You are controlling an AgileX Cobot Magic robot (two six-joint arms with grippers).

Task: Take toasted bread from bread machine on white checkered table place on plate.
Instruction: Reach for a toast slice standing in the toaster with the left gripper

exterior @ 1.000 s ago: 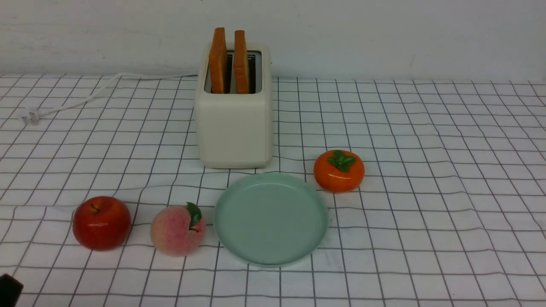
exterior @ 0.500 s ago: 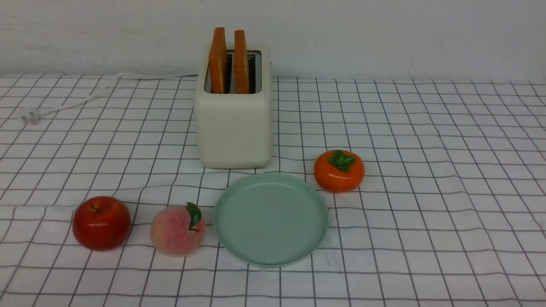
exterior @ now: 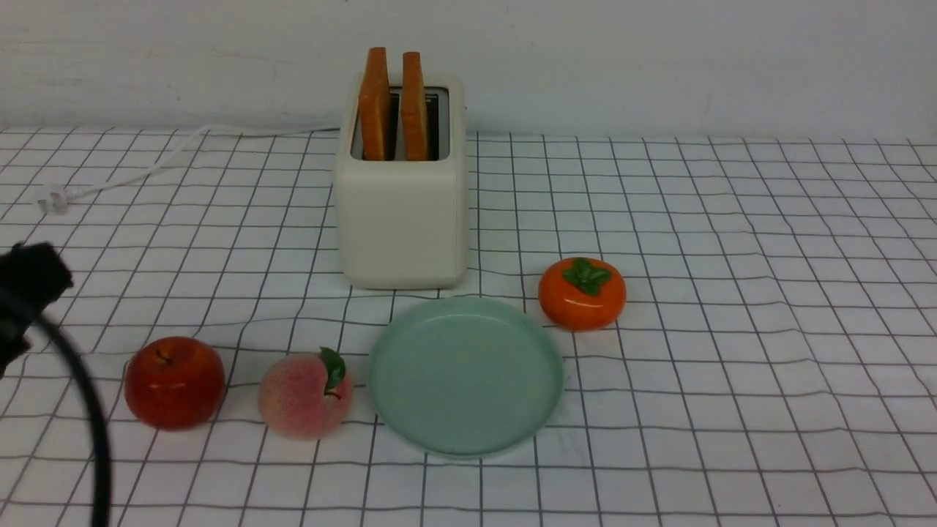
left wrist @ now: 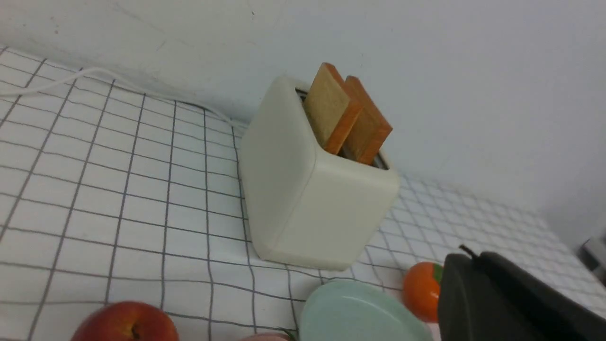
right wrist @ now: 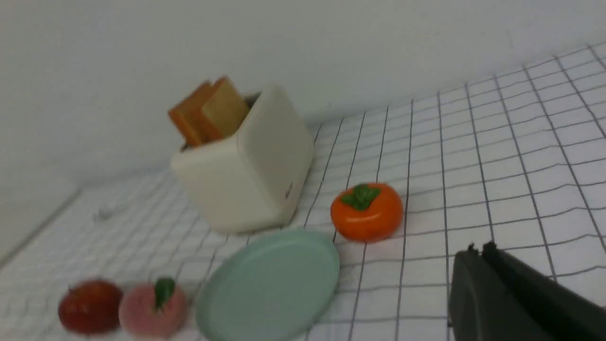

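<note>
Two slices of toasted bread (exterior: 375, 102) (exterior: 413, 106) stand upright in the slots of the cream bread machine (exterior: 401, 219) at the back of the white checkered table (exterior: 732, 293). The mint-green plate (exterior: 465, 377) lies bare in front of it. In the left wrist view my left gripper (left wrist: 466, 253) is shut on nothing, well short of the bread machine (left wrist: 312, 199). In the right wrist view my right gripper (right wrist: 476, 248) is also shut and empty, above the cloth to the right of the plate (right wrist: 270, 284). A black part of my left arm (exterior: 25, 285) shows at the front view's left edge.
A red apple (exterior: 174, 382) and a peach (exterior: 304, 395) sit left of the plate, the peach close to its rim. An orange persimmon (exterior: 582, 293) sits at the plate's back right. The white cord (exterior: 146, 168) and plug (exterior: 51, 201) trail left from the bread machine.
A black part of my left arm with its cable has risen into the front view at the left edge. Toast, plate and fruits have not moved.
</note>
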